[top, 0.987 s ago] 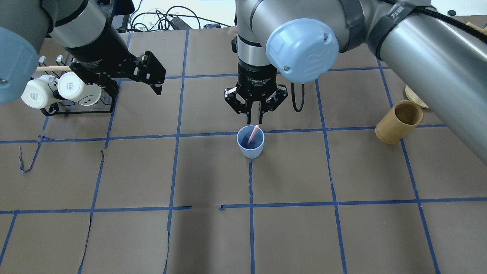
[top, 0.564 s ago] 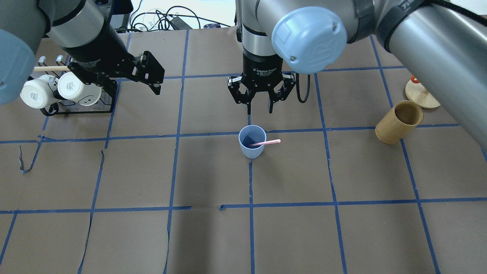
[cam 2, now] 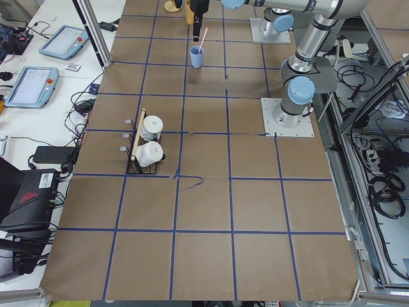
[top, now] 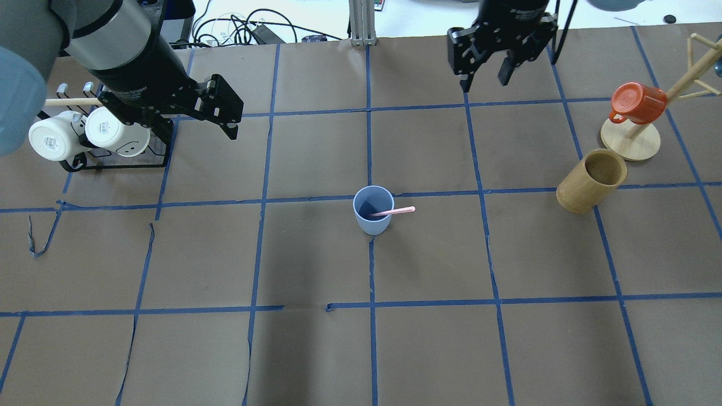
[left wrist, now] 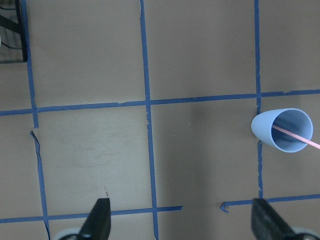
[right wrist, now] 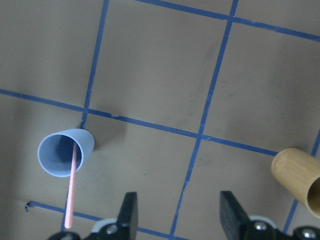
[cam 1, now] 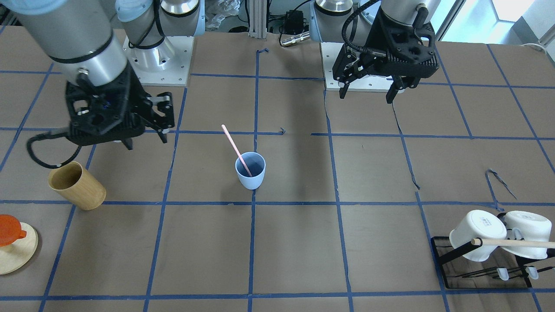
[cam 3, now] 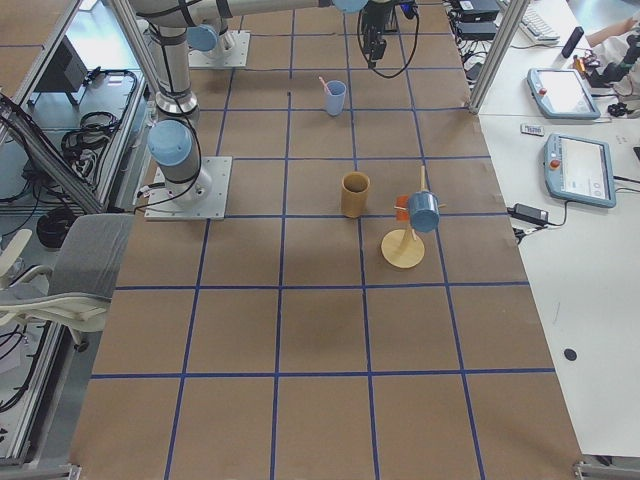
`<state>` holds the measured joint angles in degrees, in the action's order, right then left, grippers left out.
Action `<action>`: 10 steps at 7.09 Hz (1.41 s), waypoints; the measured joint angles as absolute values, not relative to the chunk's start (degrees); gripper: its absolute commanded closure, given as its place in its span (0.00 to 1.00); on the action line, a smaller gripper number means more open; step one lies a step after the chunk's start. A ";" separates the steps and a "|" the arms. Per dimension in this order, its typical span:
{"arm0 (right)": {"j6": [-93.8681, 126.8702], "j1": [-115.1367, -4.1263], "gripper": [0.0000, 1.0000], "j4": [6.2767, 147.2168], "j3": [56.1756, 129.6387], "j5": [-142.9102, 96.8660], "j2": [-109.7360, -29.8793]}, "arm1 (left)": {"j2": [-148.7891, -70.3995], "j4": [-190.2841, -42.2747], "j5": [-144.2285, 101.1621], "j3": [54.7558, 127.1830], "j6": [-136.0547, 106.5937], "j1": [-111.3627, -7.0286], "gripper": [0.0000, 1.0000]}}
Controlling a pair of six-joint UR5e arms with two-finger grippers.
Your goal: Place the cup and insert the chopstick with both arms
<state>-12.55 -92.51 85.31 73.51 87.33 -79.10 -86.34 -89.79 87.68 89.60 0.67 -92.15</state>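
Note:
The light-blue cup (top: 373, 217) stands upright near the middle of the table; it also shows in the front view (cam 1: 250, 175). The pale-pink chopstick (top: 397, 211) stands in it and leans on the rim, its free end pointing to the robot's right (cam 1: 234, 145). My right gripper (top: 484, 83) is open and empty, high above the far right of the table and well away from the cup (right wrist: 65, 152). My left gripper (top: 236, 121) is open and empty over the far left. Its wrist view shows the cup (left wrist: 282, 131) off to the right.
A tan bamboo cup (top: 592, 180) stands at the right. Behind it is a wooden mug tree (top: 630, 141) with an orange mug (top: 636, 101). A black rack (top: 118, 160) with white mugs (top: 110, 129) and a wooden rod (top: 73, 102) is at the far left.
The right gripper opened and let go of the chopstick, which tipped to lean over the cup's right rim. The right arm then rose and drew back to the far right. The left arm stayed.

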 measured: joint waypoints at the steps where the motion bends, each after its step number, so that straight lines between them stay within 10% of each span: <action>1: -16.87 -90.12 0.16 85.30 74.50 87.15 -82.24 | -86.18 -89.79 87.72 89.89 0.67 -92.17 0.00; 3: -14.03 -88.90 0.00 86.51 81.52 86.81 -90.45 | -86.05 -89.75 87.85 90.07 0.62 -92.12 0.00; 10: 2.84 -91.91 0.00 94.19 89.97 89.45 -93.75 | -86.08 -88.81 87.42 90.34 0.76 -92.11 0.00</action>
<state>2.84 -91.91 94.19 89.97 89.45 -93.75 -86.08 -88.81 87.42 90.34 0.76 -92.11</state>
